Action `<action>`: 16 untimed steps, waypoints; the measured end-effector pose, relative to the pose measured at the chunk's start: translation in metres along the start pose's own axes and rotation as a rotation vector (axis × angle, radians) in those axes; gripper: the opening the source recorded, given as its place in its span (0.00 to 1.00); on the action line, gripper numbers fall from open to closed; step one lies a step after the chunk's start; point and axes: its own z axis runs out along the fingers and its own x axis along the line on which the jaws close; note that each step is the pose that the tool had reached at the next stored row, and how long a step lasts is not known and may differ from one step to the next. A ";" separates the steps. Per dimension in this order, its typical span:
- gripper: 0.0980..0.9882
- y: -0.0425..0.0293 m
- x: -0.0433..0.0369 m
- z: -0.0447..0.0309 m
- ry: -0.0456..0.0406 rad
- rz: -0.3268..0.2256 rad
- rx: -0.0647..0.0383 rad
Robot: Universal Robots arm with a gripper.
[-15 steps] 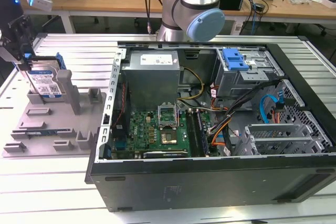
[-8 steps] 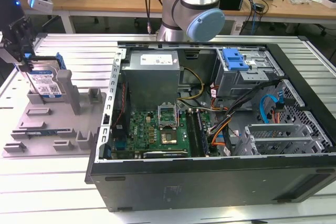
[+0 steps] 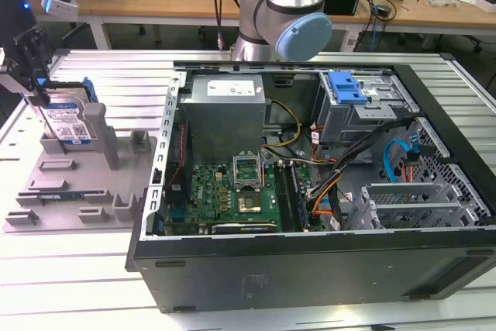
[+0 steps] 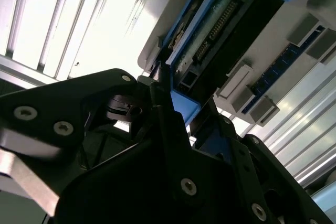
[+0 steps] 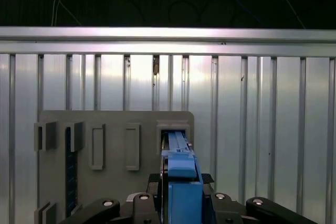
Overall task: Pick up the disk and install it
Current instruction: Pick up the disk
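At the exterior view's left, the gripper (image 3: 39, 92) hangs down over the top edge of the disk (image 3: 67, 122). The disk stands upright on its edge in a slot of the grey fixture plate (image 3: 77, 191), its blue-and-white label facing the camera and a tall grey post just beside it toward the exterior view's right. In the first wrist view the gripper (image 5: 184, 195) sits narrow around the disk (image 5: 181, 163), with a black finger close against each side of the blue carrier frame, and the grey plate (image 5: 115, 124) lies flat on the slatted metal table (image 5: 262, 129). In the second wrist view a fingertip (image 4: 160, 85) touches the blue edge of the disk (image 4: 220, 30), whose connector end shows dark. The disk's lower end is seated in the slot. Further toward the exterior view's right lies the open computer case (image 3: 310, 269) on its side, well apart from the disk. Inside it are a grey power supply (image 3: 225, 106), below that the green motherboard (image 3: 229, 191), then a bundle of orange and black cables (image 3: 333, 184). Behind the case rises the arm's base (image 3: 291, 13). A drive cage with a blue latch (image 3: 346, 87) sits at the case's far right corner.
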 end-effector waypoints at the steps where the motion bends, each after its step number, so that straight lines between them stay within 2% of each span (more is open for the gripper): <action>1: 0.33 0.0000 0.0000 0.0002 0.0000 0.000 0.000; 16: 0.30 0.0001 0.0000 0.0007 0.0000 0.000 0.000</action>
